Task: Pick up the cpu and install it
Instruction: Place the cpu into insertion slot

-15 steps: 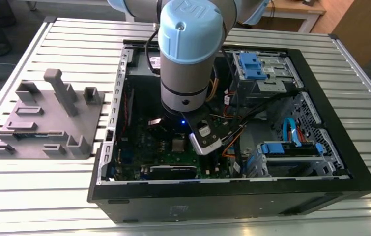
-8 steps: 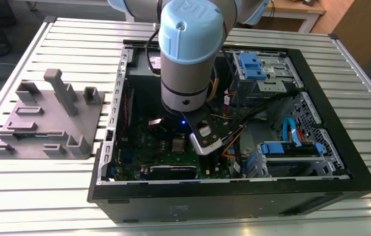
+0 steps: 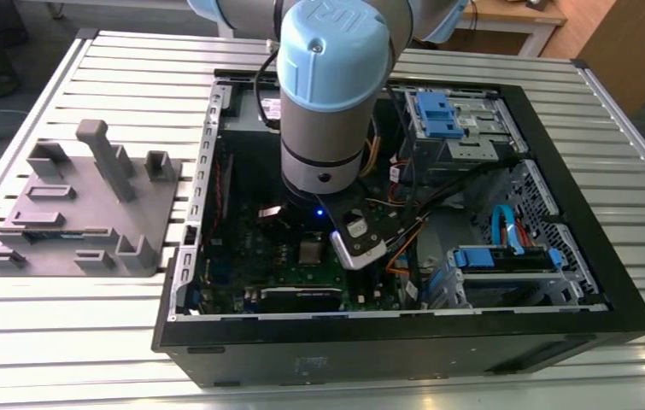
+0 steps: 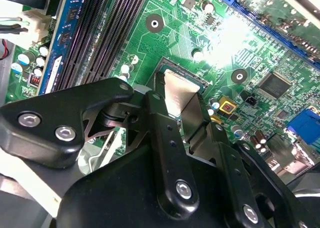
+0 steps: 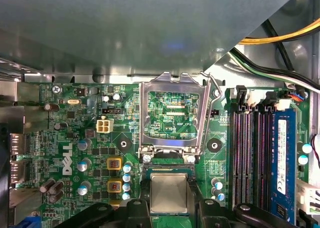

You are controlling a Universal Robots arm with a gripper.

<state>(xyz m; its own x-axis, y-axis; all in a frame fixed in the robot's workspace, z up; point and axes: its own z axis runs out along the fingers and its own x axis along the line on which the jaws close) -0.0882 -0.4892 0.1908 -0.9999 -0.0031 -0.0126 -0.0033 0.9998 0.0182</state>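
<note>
Inside the open computer case [image 3: 413,342], over the green motherboard [image 5: 75,138]: one black two-fingered gripper [image 4: 179,100], carried down into the case on the arm.

Item held: the cpu [image 5: 169,192], a small flat square with a silvery top and a thin pale rim. It sits between the fingers [image 4: 162,123], which press against two opposite edges in both wrist views. The grip reads as clenched on the chip.

Location of chip: at the CPU socket [image 4: 187,74], just beside the hinge end of the raised socket frame [image 5: 144,113]. Whether it rests in the socket or hangs just above it cannot be told.

Socket frame: silver metal, swung open, with bare board visible through its window.

Neighbouring parts: black memory slots [image 5: 250,153] beside the socket, with a blue memory module [image 5: 281,158] seated alongside them.

Outside the case: grey plastic fixture [image 3: 72,205] on the slatted table [image 3: 72,359], at the exterior view's left of the case and well apart from the gripper.

Progress, as judged:
- Pick-up: done, since the chip is in the grip and away from the fixture.
- Carry to the board: done, since the chip is at the socket.
- Installation: in hand but not complete. Seating is unconfirmed, the chip is not yet let go, and the frame is not yet closed over it.
</note>
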